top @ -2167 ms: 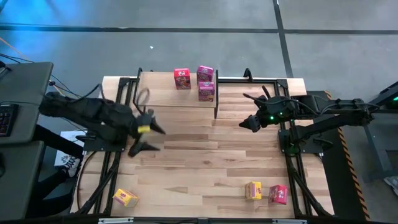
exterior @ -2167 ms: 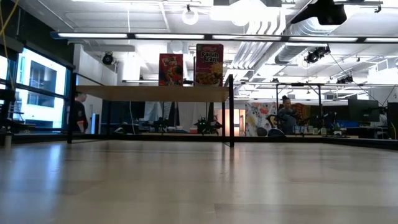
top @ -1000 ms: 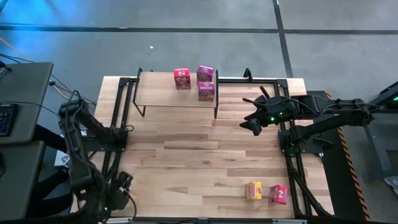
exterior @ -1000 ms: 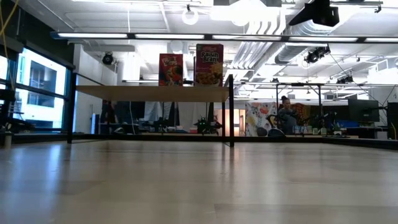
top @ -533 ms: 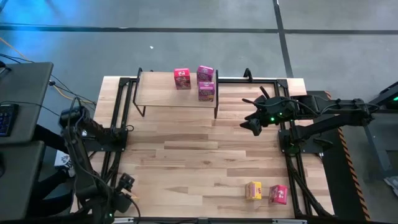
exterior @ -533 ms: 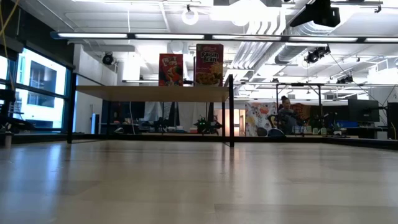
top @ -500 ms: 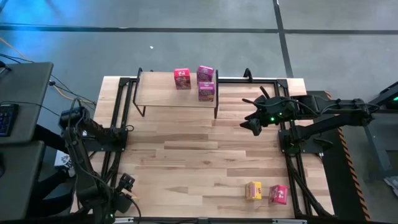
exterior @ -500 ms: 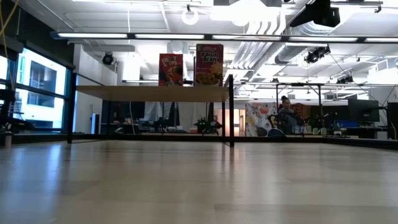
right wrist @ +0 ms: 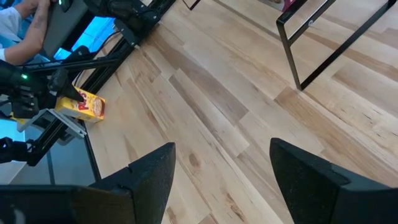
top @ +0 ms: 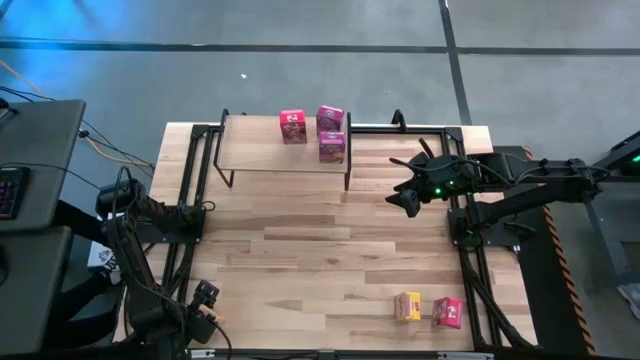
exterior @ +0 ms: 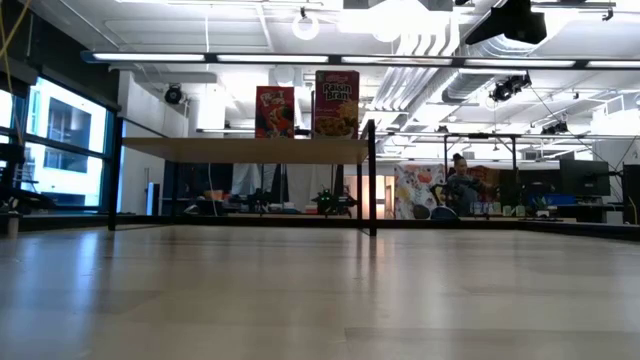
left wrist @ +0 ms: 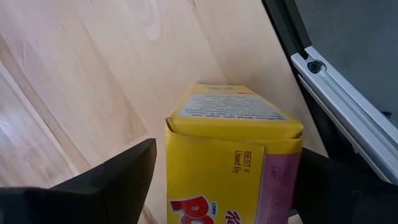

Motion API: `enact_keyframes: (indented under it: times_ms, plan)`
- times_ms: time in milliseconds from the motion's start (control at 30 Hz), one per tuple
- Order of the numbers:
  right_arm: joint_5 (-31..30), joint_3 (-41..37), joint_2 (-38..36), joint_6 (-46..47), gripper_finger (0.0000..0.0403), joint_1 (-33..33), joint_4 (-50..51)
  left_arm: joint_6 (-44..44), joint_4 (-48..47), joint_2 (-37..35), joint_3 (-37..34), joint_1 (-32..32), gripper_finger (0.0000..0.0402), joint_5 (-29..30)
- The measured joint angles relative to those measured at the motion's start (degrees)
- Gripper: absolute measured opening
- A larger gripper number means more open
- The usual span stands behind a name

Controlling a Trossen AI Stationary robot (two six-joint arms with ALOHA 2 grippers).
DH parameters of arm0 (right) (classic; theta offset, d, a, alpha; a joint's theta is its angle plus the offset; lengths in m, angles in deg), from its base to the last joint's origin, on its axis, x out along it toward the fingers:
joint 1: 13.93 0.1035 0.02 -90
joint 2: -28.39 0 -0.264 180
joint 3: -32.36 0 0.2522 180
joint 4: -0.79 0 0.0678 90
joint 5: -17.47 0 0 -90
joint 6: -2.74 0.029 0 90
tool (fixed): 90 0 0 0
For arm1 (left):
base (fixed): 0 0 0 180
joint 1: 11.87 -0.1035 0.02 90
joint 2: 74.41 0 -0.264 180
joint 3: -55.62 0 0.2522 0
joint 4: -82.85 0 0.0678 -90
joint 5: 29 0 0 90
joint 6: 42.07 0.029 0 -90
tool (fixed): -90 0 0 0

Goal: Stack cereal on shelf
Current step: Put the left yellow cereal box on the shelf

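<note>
Left gripper stood wide around a yellow cereal box at the table's seven o'clock corner.
Light, crushable cardboard, likely: best pinched gently across the broad faces. Right gripper, open, waited near the shelf.

A grey concrete floor runs beyond the wooden tabletop's far edge, crossed by dark seams. A dark desk stands off the tabletop's left edge. Long fluorescent strips and pale ductwork hang from the open ceiling (quite an industrial feel). Tall windows brighten the left wall, and a person sits far back among cluttered benches.
</note>
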Motion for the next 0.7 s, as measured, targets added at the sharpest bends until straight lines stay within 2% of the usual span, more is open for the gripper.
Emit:
enact_keyframes:
  times_ms: [100, 467, 600, 700]
  plan:
    - [-0.02, 0.0, 0.0, 0.0, 0.0257, 0.02, 0.0, -0.04, 0.0, 0.01, 0.0, 0.0, 0.0292, 0.01]
    - [-0.14, 0.0, 0.0, 0.0, 0.0257, 0.0, 0.04, 2.23, -1.05, -0.84, 0.0, -0.52, 0.0165, -0.24]
    - [-1.0, 0.0, 0.0, 0.01, 0.0257, 0.0, 0.04, 5.77, -5.87, -4.97, 0.0, -4.04, 0.0143, -2.13]
    - [-1.25, 0.0, 0.02, 0.02, 0.0257, 0.0, 0.03, 9.12, -10.95, -10.99, 0.0, -8.92, 0.0137, -2.66]
